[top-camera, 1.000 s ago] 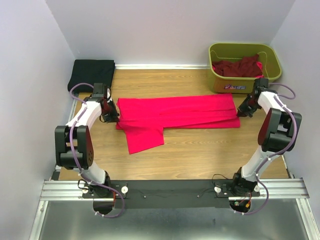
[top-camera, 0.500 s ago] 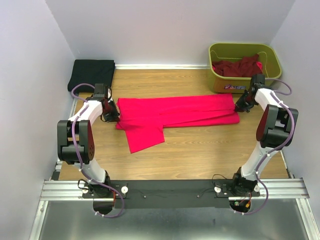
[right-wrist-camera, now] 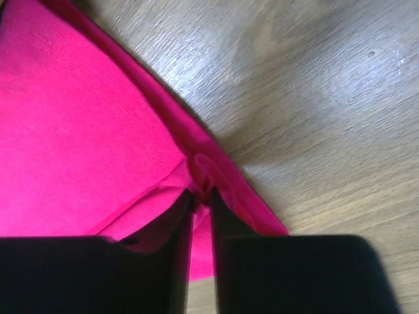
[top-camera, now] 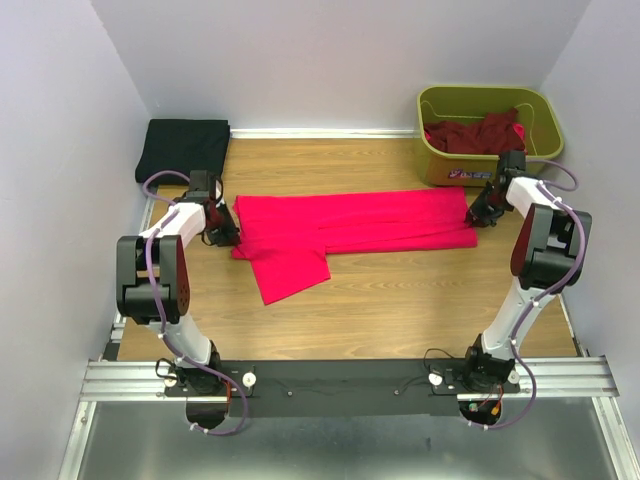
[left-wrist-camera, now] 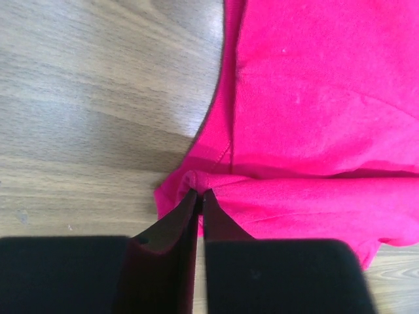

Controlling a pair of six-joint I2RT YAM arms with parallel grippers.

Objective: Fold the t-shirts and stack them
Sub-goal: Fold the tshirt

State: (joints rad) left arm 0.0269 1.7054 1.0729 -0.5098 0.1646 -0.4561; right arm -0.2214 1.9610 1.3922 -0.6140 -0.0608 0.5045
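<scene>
A bright pink-red t-shirt lies stretched across the wooden table, folded lengthwise, one sleeve flap pointing toward the near edge. My left gripper is shut on the shirt's left edge; the left wrist view shows its tips pinching a fold of pink cloth. My right gripper is shut on the shirt's right edge; the right wrist view shows its tips pinching a bunched fold of the shirt. Dark maroon shirts lie in the tub. A folded black shirt sits at the back left.
An olive-green plastic tub stands at the back right corner, just behind my right gripper. Walls close in on the left, back and right. Bare wooden table lies between the pink shirt and the arm bases.
The right gripper moved back and to the left, pulling the shirt's right edge with it. The left gripper stayed almost in place while holding the left edge.
</scene>
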